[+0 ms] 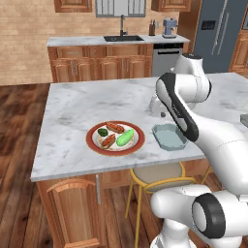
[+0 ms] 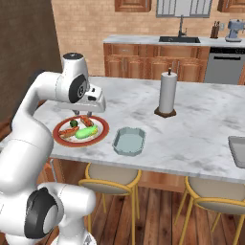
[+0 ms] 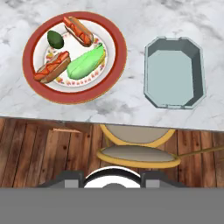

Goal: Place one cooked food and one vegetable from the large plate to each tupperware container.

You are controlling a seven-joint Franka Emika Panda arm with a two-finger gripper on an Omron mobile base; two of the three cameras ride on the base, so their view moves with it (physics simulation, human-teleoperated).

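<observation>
The large plate (image 3: 29, 61), white with a red-brown rim, lies near the island's front edge. It carries two hot dogs (image 3: 78, 30) (image 3: 52, 72), a dark green avocado (image 3: 55, 39) and a pale green vegetable (image 3: 86, 63). To its right stands an empty pale blue-grey tupperware container (image 3: 174, 74) (image 2: 129, 141). A darker grey container (image 2: 238, 150) shows at the counter's far right edge. My gripper (image 2: 79, 113) hangs open above the plate's far side, pointing down with nothing in it. In the left base view the arm hides the hand, beside the plate (image 1: 92, 140) and the container (image 1: 169, 137).
A paper towel roll (image 2: 168, 93) stands upright on the island behind the blue-grey container. Yellow-legged stools (image 2: 110, 177) (image 3: 131, 153) sit under the counter's front edge. The sink counter (image 1: 121, 38) runs along the back wall.
</observation>
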